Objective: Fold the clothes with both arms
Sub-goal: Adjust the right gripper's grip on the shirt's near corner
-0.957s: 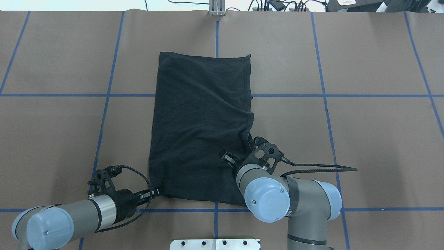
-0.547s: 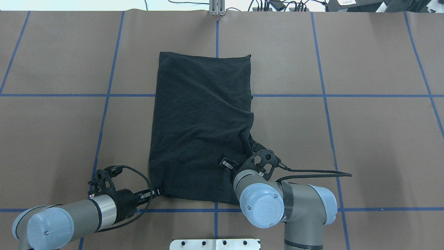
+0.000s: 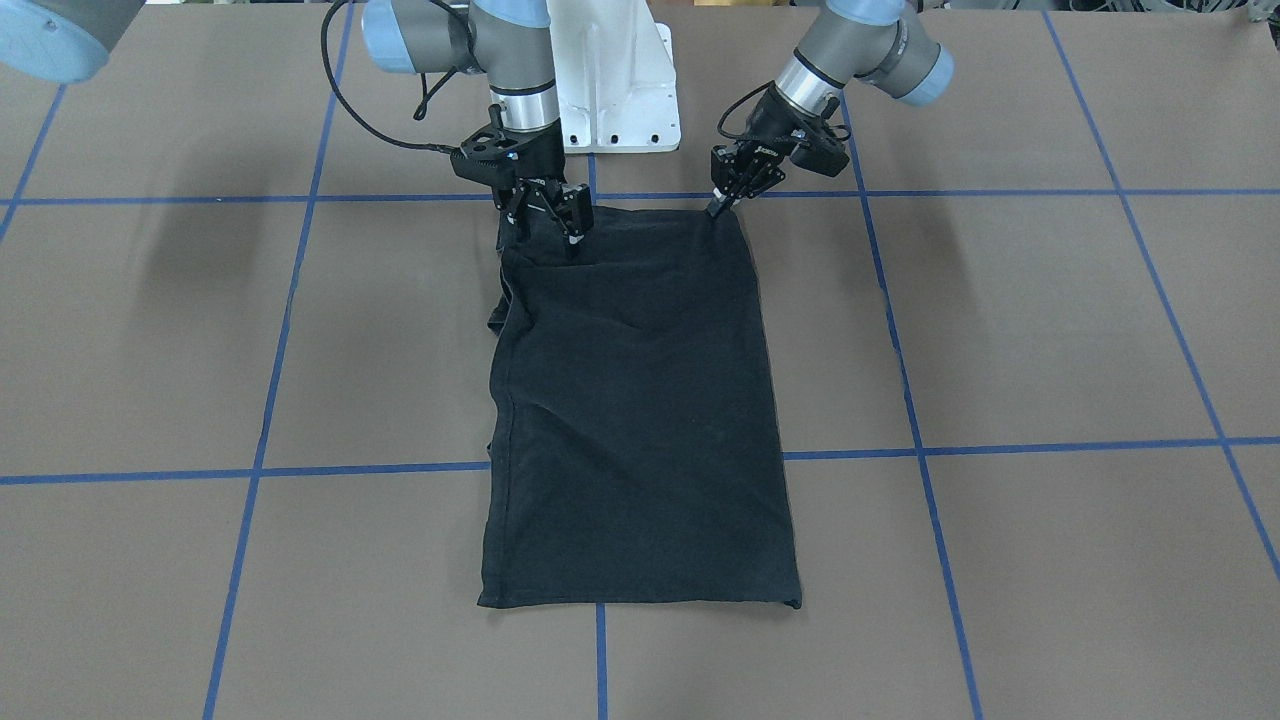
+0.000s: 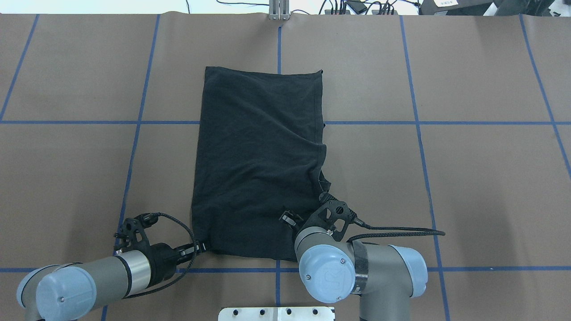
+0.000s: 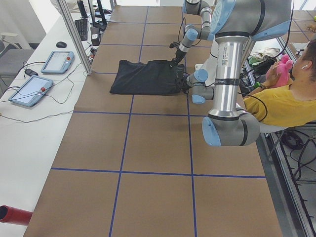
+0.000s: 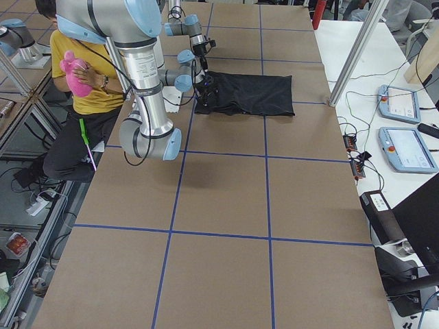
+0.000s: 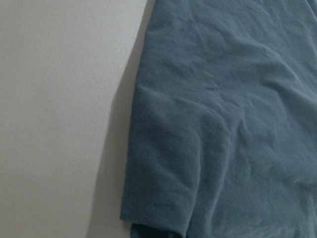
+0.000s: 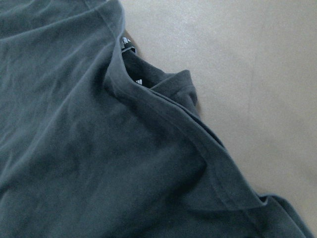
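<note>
The black T-shirt lies folded lengthwise into a long rectangle on the brown table; no graphic shows. My left gripper is shut on the shirt's near left corner, low on the table, and its pinched tips meet the cloth edge. My right gripper stands open over the near right corner, its fingers spread above rumpled cloth. The right wrist view shows a folded collar edge and a small white label. The left wrist view shows the shirt's edge against the table.
The white base block sits at the table's near edge between the arms. Blue tape lines grid the table. A person in a yellow shirt sits beside the robot. Tablets lie on a side bench.
My right arm has drawn back toward the base and slightly left, its open gripper sliding along the shirt's near right corner. The left arm and the shirt have stayed put.
</note>
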Motion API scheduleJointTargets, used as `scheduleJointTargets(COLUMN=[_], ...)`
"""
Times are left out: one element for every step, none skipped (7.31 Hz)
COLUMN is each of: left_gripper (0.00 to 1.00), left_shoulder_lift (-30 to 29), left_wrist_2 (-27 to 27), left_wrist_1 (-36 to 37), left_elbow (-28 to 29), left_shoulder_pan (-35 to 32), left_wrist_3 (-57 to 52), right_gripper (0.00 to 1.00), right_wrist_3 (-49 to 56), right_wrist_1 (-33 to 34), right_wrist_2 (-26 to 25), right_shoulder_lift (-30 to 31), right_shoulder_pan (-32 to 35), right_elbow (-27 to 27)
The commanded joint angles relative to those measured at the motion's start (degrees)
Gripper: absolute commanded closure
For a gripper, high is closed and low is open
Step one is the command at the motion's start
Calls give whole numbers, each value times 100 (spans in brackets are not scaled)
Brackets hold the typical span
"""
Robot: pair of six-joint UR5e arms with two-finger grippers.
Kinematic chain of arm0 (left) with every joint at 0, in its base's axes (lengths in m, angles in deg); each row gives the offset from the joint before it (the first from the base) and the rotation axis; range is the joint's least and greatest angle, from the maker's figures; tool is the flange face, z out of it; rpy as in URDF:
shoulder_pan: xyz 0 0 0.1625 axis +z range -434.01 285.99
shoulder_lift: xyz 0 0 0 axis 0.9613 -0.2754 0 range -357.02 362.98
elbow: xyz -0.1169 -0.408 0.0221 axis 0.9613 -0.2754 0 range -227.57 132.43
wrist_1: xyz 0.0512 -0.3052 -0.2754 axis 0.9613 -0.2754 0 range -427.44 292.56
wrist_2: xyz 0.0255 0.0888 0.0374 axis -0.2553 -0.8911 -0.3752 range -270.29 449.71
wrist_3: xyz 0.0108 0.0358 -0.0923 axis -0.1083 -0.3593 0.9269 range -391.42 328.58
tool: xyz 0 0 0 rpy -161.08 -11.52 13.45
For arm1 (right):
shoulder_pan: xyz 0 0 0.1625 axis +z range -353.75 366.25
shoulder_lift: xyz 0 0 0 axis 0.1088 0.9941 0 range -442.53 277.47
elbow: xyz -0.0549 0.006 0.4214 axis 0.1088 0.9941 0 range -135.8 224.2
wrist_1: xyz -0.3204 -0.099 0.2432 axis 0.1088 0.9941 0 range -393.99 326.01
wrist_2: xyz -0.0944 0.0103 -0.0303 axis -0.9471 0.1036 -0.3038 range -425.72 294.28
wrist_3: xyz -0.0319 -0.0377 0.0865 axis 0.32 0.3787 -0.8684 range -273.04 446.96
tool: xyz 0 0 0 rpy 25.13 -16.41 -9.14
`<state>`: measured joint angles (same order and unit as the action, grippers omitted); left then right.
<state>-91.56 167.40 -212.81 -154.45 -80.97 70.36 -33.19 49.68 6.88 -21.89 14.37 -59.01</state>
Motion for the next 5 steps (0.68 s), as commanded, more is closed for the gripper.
scheduleJointTargets(left_gripper=[100, 100, 100, 100, 100], left_shoulder_lift=[-3, -3, -3, -3, -3], left_wrist_2=[0, 0, 0, 0, 0], left_wrist_1=[0, 0, 0, 0, 0], left_elbow=[-8, -8, 0, -8, -8], left_shoulder_pan=[1, 1, 1, 1, 1], left_wrist_3=[0, 0, 0, 0, 0], right_gripper=[11, 11, 15, 22, 32], right_wrist_3=[-9, -17, -26, -26, -52], right_wrist_1=[18, -8, -17, -26, -35], right_wrist_2=[0, 0, -9, -9, -18], right_shoulder_lift=[-17, -17, -26, -26, -26], right_shoulder_pan=[-39, -39, -31, -39, -39], right_elbow=[125, 160, 160, 169, 169])
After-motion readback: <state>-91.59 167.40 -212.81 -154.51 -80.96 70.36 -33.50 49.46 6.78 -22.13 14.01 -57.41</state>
